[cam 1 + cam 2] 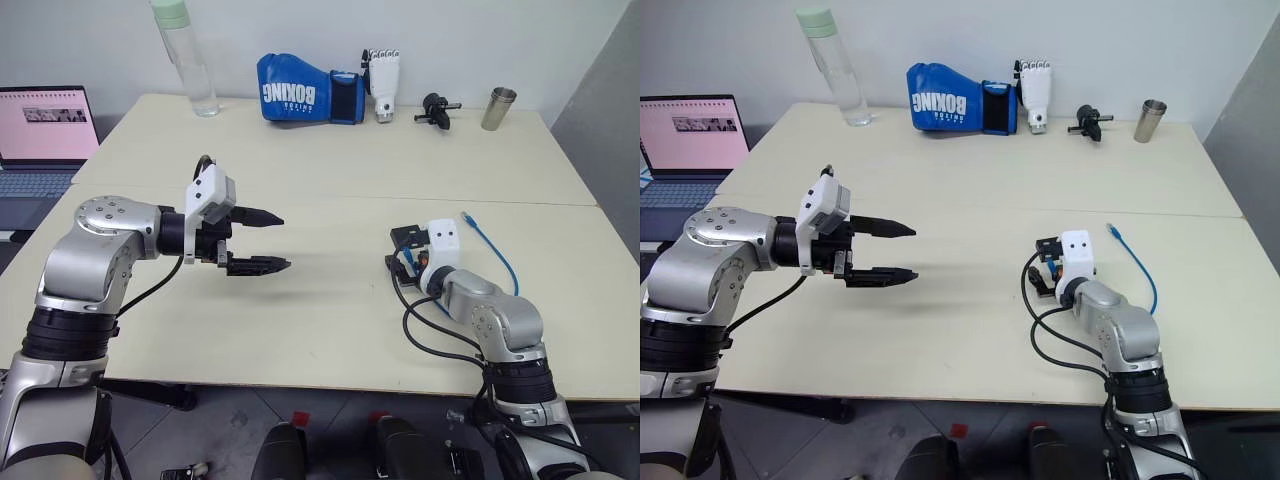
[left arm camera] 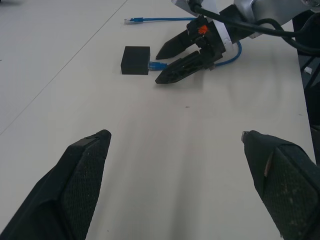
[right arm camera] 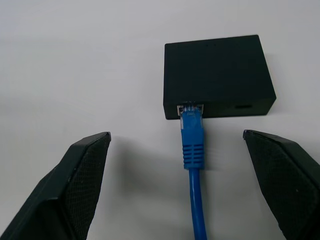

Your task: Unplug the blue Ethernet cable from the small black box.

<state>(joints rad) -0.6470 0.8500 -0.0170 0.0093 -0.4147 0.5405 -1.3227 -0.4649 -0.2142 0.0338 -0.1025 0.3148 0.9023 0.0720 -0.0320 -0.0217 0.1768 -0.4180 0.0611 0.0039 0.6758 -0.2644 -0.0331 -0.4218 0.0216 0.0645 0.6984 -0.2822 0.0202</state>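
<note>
**Cable plugged in, right fingers spread either side of the plug**

Plug end of the blue Ethernet cable (image 3: 193,150) sits in a port on the near face of the small black box (image 3: 217,75). Box lies flat on the table (image 1: 330,310), right half, near side. Right gripper (image 3: 177,185) points at it, fingers released and wide apart: the cord runs between them, touching neither finger (image 3: 75,185). Box is just beyond the tips, nothing grasped.

Left gripper (image 1: 262,240) hangs above the table on the left, pointing right, well apart from the box. Its fingers (image 2: 75,190) are spread too, empty.

Head views: box mostly hidden behind the right wrist, part of it and the blue plug show between the fingers, the cord's loop and free end (image 1: 468,217), far-right of the wrist. Right wrist view gives the plug seated in the port. Left wrist view gives the side-on picture: box (image 2: 136,60), plug, right gripper's tips (image 2: 172,62) straddling the cord, free end lying on the table beyond.
</note>
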